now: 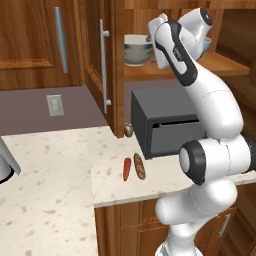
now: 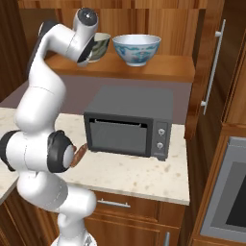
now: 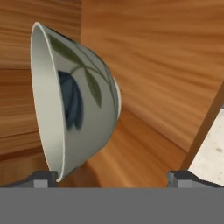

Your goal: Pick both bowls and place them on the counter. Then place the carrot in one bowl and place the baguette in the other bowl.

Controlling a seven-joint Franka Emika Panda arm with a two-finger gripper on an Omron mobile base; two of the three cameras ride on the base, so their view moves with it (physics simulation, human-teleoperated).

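Both bowls, grey-green bowl (image 3: 74, 100) and white bowl (image 2: 136, 48), sit empty on shelf (image 2: 158, 69)

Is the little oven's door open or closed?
Closed. In the right base view the toaster oven on the counter has its glass door flat against the front, with no gap showing.

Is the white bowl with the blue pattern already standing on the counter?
No, the white-and-blue bowl stands on the cabinet shelf above the oven.
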